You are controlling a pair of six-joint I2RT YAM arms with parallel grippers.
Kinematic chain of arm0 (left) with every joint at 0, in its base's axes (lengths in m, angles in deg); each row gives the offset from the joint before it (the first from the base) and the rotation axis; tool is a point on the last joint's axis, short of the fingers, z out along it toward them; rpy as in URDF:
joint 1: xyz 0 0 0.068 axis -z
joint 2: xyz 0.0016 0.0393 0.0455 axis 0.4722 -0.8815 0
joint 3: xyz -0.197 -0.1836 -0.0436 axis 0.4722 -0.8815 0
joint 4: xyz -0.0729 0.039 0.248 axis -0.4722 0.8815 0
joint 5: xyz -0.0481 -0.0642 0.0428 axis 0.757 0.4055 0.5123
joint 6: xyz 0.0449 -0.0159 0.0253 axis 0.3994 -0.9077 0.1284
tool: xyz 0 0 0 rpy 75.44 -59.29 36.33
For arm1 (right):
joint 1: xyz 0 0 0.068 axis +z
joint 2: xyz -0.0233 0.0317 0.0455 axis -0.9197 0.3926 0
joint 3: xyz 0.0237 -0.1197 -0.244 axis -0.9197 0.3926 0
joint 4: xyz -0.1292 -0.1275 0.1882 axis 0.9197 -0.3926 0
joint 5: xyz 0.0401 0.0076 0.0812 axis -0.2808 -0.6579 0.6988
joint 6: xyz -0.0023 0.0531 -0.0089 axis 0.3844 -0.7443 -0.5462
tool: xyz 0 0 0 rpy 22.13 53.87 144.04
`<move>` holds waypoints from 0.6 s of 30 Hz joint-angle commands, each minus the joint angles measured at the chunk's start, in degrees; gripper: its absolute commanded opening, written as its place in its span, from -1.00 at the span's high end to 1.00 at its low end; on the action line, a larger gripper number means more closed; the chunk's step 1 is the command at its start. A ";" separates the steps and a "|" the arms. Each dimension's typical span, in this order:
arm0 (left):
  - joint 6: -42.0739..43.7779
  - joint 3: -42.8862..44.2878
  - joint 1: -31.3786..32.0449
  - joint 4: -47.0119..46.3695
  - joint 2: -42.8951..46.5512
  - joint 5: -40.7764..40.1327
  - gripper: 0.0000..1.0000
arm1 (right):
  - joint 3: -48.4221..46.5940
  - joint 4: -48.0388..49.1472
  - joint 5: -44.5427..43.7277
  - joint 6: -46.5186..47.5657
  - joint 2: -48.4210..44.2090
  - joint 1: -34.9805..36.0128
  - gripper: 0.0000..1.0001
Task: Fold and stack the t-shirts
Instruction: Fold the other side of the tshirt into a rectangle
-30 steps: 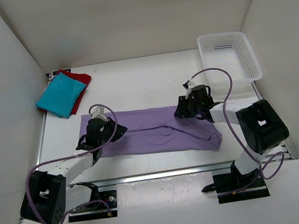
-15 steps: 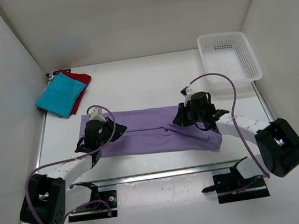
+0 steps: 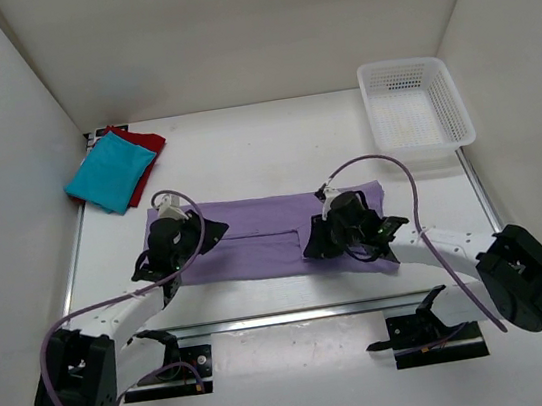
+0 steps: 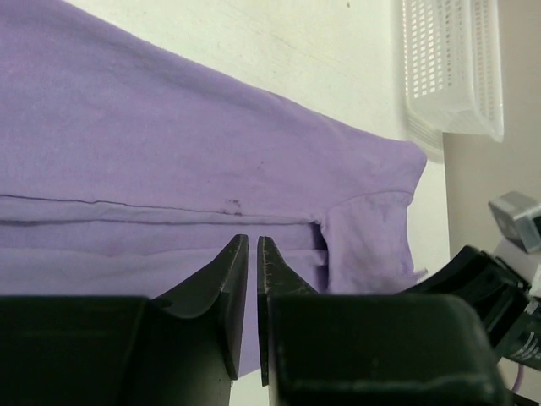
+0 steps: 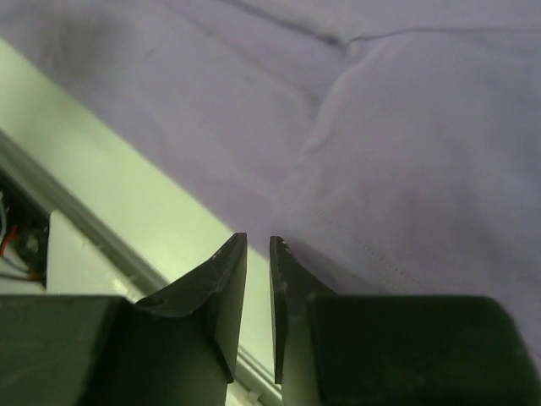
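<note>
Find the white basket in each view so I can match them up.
Top external: basket at upper right, far behind the lavender shirt.
Left wrist: basket in the top right corner, past the lavender shirt's end.
Right wrist: not in it.
Shared landmark: the lavender shirt, seen in all three views.

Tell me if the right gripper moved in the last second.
Yes. The right gripper moved left and toward the near edge, away from the white basket.

Pincer [image 5: 258, 241] tips narrow slit apart, over lavender shirt [image 5: 406, 152] hem; pale table [image 5: 101, 169] strip left.
</note>
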 commanded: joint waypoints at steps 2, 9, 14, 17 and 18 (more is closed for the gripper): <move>0.18 0.77 -4.72 0.11 2.97 1.98 0.56 | -4.21 -5.33 3.08 0.92 -5.11 0.55 0.67; 0.79 2.88 -3.70 0.47 2.37 0.93 0.56 | 0.26 -4.29 -1.41 3.21 -9.61 -12.63 0.79; 0.19 3.59 -1.93 -1.46 -2.29 2.06 0.58 | 6.84 -1.92 -3.16 3.48 -6.53 -13.53 0.98; -0.26 3.94 -3.94 -4.09 -6.76 2.58 0.54 | 9.92 -0.78 -4.22 2.08 -5.73 -12.20 1.00; -1.13 4.02 -5.26 -5.32 -8.00 3.55 0.54 | 10.80 -0.78 -3.87 1.64 -5.12 -12.20 1.00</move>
